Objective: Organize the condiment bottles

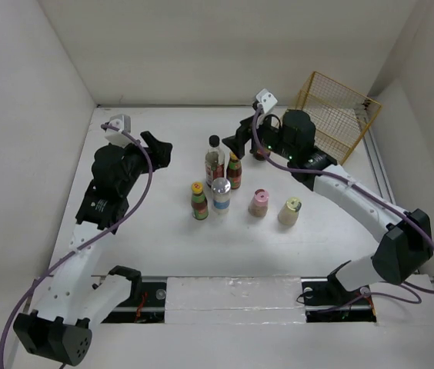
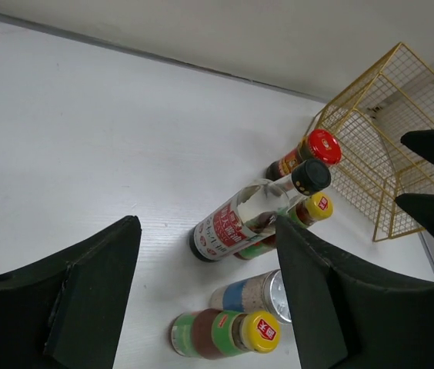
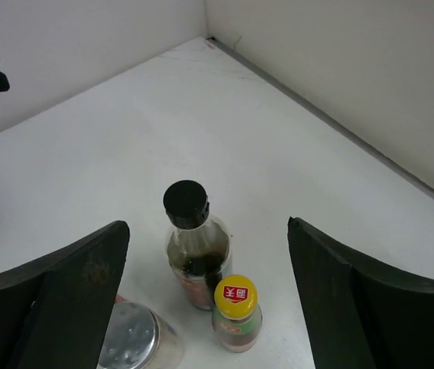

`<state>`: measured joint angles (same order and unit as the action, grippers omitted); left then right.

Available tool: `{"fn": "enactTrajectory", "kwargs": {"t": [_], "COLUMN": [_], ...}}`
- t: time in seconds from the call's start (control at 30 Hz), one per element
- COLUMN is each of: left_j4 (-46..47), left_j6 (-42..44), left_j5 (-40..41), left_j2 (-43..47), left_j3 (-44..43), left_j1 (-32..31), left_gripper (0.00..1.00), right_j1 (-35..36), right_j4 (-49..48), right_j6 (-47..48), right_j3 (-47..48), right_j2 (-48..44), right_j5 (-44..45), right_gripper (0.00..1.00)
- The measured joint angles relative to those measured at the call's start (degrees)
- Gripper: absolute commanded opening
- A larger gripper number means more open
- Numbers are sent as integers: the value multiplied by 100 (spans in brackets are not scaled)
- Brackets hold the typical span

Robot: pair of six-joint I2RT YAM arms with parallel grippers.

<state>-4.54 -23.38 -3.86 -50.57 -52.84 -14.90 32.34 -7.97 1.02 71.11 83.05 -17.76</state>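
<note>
Several condiment bottles stand mid-table: a tall black-capped bottle [image 1: 215, 157], a yellow-capped one [image 1: 234, 171] beside it, a green-labelled yellow-capped one [image 1: 198, 200], a silver-lidded jar [image 1: 221, 194], a pink-capped jar [image 1: 258, 203] and a cream-capped jar [image 1: 289, 210]. A red-capped bottle [image 1: 262, 151] stands partly hidden behind my right gripper [image 1: 240, 140]. That gripper is open and hovers above, aimed at the black-capped bottle [image 3: 194, 254], holding nothing. My left gripper [image 1: 159, 147] is open and empty, left of the group.
A yellow wire basket [image 1: 336, 115] lies at the back right corner, near the right wall. White walls enclose the table on three sides. The arm bases sit at the near edge.
</note>
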Motion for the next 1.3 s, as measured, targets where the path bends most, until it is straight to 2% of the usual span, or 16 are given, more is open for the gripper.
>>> {"fn": "enactTrajectory", "kwargs": {"t": [0.07, 0.1, 0.13, 0.2, 0.3, 0.33, 0.37, 0.47, 0.5, 0.57, 0.6, 0.63, 0.7, 1.0, 1.2, 1.3], "left_j4": [31, 31, 33, 35, 42, 48, 50, 46, 46, 46, 44, 44, 33, 42, 50, 42], "left_j6": [17, 22, 22, 17, -20, -59, -111, -94, -98, -118, -98, -149, -151, -162, -162, -162], "left_j5": [37, 81, 142, 264, 494, 575, 634, 769, 802, 826, 841, 839, 859, 815, 752, 726], "left_j2": [105, 170, 229, 337, 542, 621, 686, 769, 769, 754, 737, 721, 673, 632, 651, 667], "left_j3": [35, 52, 63, 74, 125, 153, 177, 188, 188, 188, 188, 188, 188, 190, 227, 275], "left_j1": [0, 0, 0, 0, 0, 0, 0, 0, 2, 0, 0, 0, 0, 0, 0, 0], "left_gripper": [67, 67, 67, 62, 46, 13, 1, 0, 10, 32, 33, 42, 48, 49, 49, 49], "right_j1": [26, 31, 31, 31, 50, 66, 74, 144, 177, 275, 304, 345, 411, 527, 527, 527], "right_j4": [-39, -57, -92, -155, -168, -177, -197, -216, -236, -291, -306, -317, -319, -275, -496, -728], "right_j6": [61, 83, 122, 111, 116, 116, 116, 164, 188, 267, 282, 330, 393, 522, 455, 328], "right_j3": [-63, -122, -188, -313, -404, -424, -442, -455, -457, -476, -490, -516, -529, -221, 90, 243], "right_j2": [-9, -24, -46, -70, -72, -72, -72, -70, -70, -70, -70, -68, 0, 885, 1432, 1707], "right_j5": [17, 39, 59, 98, 160, 179, 190, 240, 249, 262, 254, 254, 221, 129, 81, 76], "right_gripper": [65, 46, 16, 0, 8, 18, 46, 79, 88, 95, 95, 96, 96, 97, 86, 73]}}
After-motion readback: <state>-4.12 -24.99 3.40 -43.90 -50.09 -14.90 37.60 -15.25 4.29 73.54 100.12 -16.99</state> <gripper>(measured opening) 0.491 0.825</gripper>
